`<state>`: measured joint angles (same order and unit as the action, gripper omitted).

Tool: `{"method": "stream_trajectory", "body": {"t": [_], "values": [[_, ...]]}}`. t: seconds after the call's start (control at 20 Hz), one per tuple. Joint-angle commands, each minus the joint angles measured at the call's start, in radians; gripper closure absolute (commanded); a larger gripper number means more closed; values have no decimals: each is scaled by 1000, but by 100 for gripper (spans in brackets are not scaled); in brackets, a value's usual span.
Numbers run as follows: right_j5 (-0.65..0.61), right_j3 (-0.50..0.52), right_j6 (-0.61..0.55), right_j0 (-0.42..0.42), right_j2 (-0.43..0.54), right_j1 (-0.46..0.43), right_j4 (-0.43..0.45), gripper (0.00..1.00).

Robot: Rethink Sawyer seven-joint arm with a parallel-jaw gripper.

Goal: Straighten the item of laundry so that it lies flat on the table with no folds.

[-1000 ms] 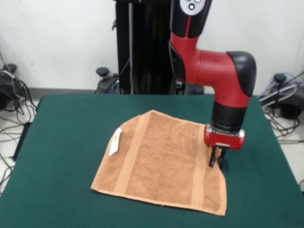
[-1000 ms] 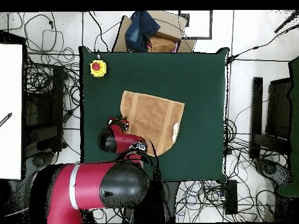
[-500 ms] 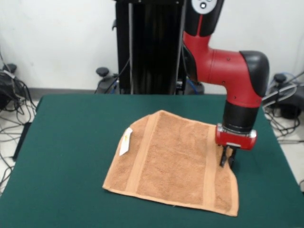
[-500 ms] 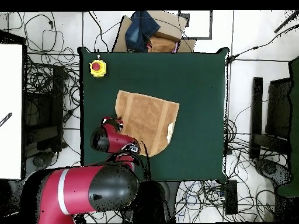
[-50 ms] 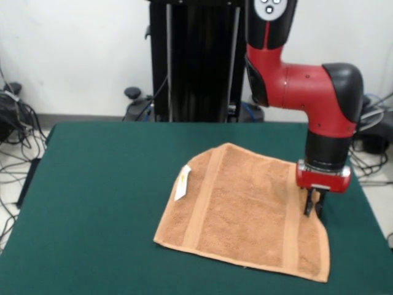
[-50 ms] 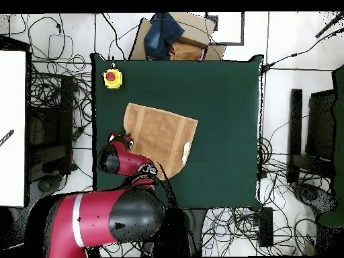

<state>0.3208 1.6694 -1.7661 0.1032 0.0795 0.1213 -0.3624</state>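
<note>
Dragged sideways since earlier, towel (image 5: 245, 212) trails end effector (image 5: 313, 208) clamped on its edge; nearing table (image 5: 92, 184) edge risks overhang.

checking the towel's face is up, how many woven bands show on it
2. On the towel, one band runs near the edge with the white tag; the other band runs near the opposite edge, beside the pincer. None seems hidden.

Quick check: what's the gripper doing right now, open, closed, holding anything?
Gripper: closed on the towel's right-hand edge in the front view, down at the table.
</note>
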Motion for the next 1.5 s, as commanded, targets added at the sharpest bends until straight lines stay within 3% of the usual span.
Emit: {"method": "stream_trajectory", "body": {"t": [0.05, 0.7, 0.9, 1.5], "values": [[46, 53, -326, -39, 141, 4, 6, 100], [99, 42, -304, -65, 180, 2, 40, 100], [83, 80, -326, -73, 203, 25, 14, 100], [131, 61, -331, -87, 249, 11, 18, 100]]}}
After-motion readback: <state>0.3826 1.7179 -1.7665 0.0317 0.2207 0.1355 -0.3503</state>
